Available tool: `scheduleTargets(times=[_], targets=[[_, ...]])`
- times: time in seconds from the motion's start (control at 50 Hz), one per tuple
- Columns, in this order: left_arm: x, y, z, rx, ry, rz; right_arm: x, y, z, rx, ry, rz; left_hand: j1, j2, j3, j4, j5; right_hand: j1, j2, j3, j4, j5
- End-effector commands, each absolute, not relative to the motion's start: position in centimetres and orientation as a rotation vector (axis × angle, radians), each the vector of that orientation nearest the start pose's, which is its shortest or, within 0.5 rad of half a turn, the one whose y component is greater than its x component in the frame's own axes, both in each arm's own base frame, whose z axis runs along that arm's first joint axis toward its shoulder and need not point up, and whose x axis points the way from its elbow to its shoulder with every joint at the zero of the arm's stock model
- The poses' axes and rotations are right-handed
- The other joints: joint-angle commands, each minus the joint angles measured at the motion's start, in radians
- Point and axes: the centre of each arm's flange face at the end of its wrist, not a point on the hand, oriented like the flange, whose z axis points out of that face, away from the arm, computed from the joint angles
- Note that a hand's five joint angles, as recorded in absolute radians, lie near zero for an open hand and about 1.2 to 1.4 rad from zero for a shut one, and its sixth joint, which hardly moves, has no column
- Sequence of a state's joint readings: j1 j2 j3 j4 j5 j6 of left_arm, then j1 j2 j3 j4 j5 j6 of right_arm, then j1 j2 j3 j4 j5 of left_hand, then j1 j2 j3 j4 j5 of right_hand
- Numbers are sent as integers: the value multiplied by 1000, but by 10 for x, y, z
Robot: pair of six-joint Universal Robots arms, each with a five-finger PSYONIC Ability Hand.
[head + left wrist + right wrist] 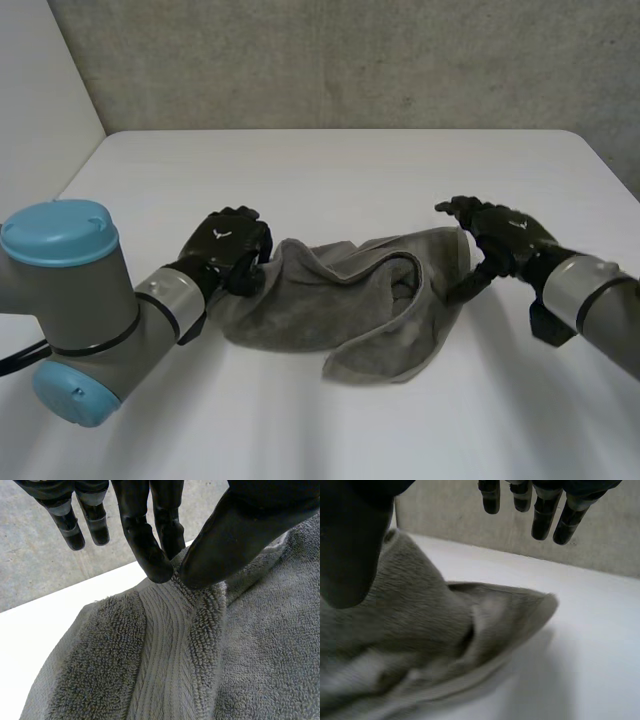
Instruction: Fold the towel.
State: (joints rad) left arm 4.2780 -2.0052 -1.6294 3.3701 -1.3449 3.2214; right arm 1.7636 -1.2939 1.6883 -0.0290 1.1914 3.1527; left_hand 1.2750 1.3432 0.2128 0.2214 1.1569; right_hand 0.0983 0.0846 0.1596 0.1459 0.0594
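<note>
A grey towel (350, 300) lies crumpled and partly folded over itself in the middle of the white table (330, 170). My left hand (228, 245) sits at the towel's left edge. In the left wrist view its fingers (150, 550) and thumb pinch the towel (200, 670) at its ribbed band. My right hand (497, 236) hovers at the towel's right end, open. Seen from the right wrist, its fingers (542, 515) stretch out above the table, and the thumb is close against the towel (445, 630) without gripping it.
A grey wall runs along the table's far edge. Bare tabletop lies behind the towel, in front of it and to the right of my right hand.
</note>
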Motion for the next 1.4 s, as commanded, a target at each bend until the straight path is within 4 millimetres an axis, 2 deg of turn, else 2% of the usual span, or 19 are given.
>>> scheduleTargets(times=[0.02,0.26,0.36,0.4,0.42,0.46,0.48,0.5,0.58,0.62,0.72,0.88,0.92,0.94,0.96,0.98,1.08,1.22,1.4], targets=[[-286,-257,174,952,2662,-2115,218,-252,169,-232,2231,-1319,121,53,-38,-47,65,-98,-85,15,29,-59],[-285,-256,183,947,2630,-2160,219,-252,157,-103,2184,-1288,121,53,-38,-47,65,-60,-47,15,29,-59],[-285,-255,182,947,2631,-2157,239,-251,148,-117,2144,-1232,121,53,-38,-47,65,180,194,15,29,45],[-285,-255,182,947,2634,-2153,249,-252,140,-141,2132,-1206,121,53,-38,-47,65,533,547,15,29,398],[-285,-255,182,947,2634,-2153,249,-252,140,-141,2132,-1206,121,53,-38,-47,65,536,549,15,29,400],[-283,-256,182,940,2634,-2152,252,-257,134,-168,2120,-1219,121,53,-38,-47,65,1061,1075,15,29,926],[-283,-256,182,940,2633,-2152,252,-257,134,-168,2119,-1219,121,53,-38,-47,65,1064,1078,15,29,929],[-282,-257,185,930,2623,-2165,255,-262,135,-198,2088,-1248,121,53,-38,-47,65,1296,1309,15,29,1160],[-274,-263,197,875,2591,-2198,258,-281,146,-284,2016,-1353,121,53,-38,-47,65,1298,1312,15,29,1162],[-268,-267,211,820,2549,-2245,261,-306,173,-418,1937,-1501,121,53,-38,-47,65,1298,1312,15,29,1162],[-264,-267,230,793,2487,-2318,254,-350,211,-584,1887,-1633,121,53,-38,-47,65,1298,1312,15,29,1162],[-264,-262,244,793,2441,-2378,269,-379,248,-784,1735,-1688,121,53,-38,-47,65,1298,1312,15,29,1162],[-265,-260,244,798,2442,-2379,273,-375,247,-806,1720,-1654,121,53,-38,-47,65,1177,1191,15,29,1041],[-265,-259,243,802,2446,-2376,277,-366,241,-825,1729,-1601,121,53,-38,-47,65,249,262,15,29,113],[-265,-259,243,802,2446,-2376,277,-366,241,-825,1729,-1600,121,53,-38,-47,65,239,253,15,29,104],[-265,-258,241,807,2454,-2366,284,-354,234,-835,1746,-1538,121,53,-38,-47,65,-69,-55,15,29,-59],[-266,-254,232,820,2492,-2324,287,-320,222,-851,1829,-1466,121,53,-38,-47,65,-98,-85,15,29,-59],[-265,-254,210,834,2560,-2232,255,-287,190,-817,2121,-1505,121,53,-38,-47,65,-98,-85,15,29,-59],[-270,-251,196,865,2602,-2175,244,-262,163,-790,2123,-1594,121,53,-38,-47,65,-98,-85,15,29,-59]])
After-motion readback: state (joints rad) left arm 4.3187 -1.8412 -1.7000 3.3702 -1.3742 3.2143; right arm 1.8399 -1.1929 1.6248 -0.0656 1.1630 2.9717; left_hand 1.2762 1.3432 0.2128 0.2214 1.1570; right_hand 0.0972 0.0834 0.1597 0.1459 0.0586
